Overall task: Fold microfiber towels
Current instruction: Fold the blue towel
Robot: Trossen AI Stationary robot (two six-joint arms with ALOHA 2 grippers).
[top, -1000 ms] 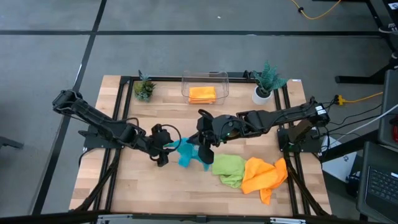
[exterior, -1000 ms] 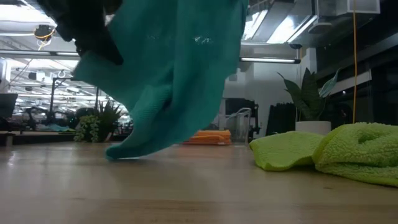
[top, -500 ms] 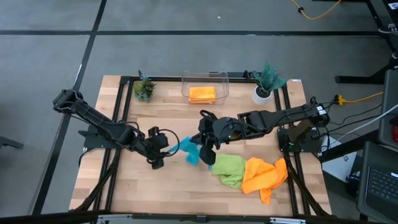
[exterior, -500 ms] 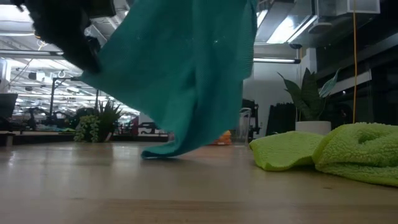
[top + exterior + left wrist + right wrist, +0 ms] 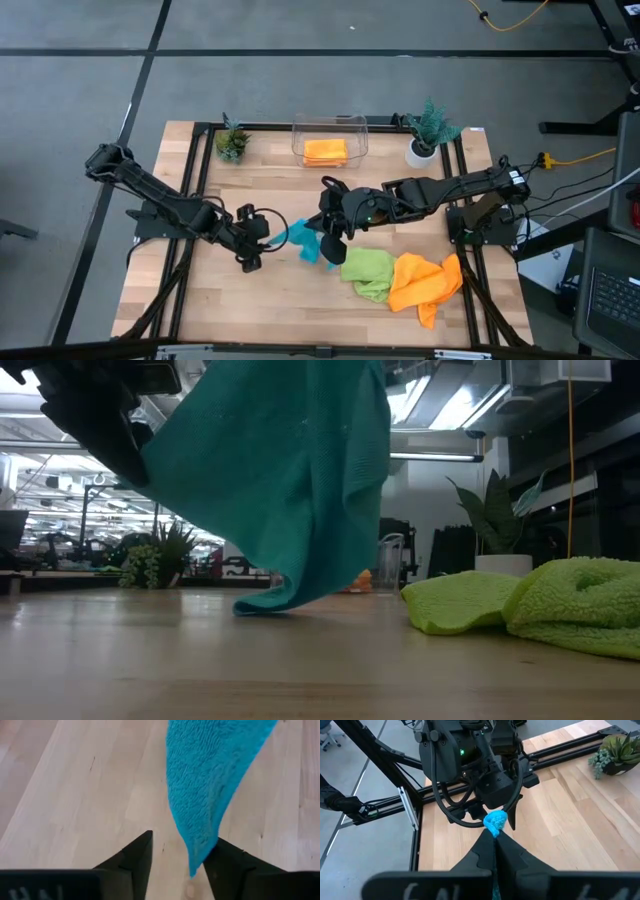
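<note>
Wood-slat surface w/ black frame rails, grey floor around; low view shows a lit workshop behind.

Right gripper sits mid-surface, fingers together, clamped on the teal towel, gripping a bunched top edge. Right wrist view shows the pinch: blue tuft poking out just past the closed fingertips. Towel hangs down from the grip; in low view it drapes as a wide sheet, lowest corner touching or just above the wood, can't tell which.

Left gripper is just left of the towel, facing the right gripper. Left wrist view: fingers apart, a side corner of the towel reaching into the gap between them, not yet pinched. Whether cloth touches either finger, can't tell.

Outward from there: lime towel lies crumpled just right of the teal one, on the wood, near the front; in low view it's a rumpled heap at right. Orange towel lies touching the lime one on its right, loose, one corner trailing toward the front edge.

Back centre: clear bin w/ a second orange towel folded flat inside. Small plant at back left of bin, another plant in a white pot at back right, both well apart from the grippers.
</note>
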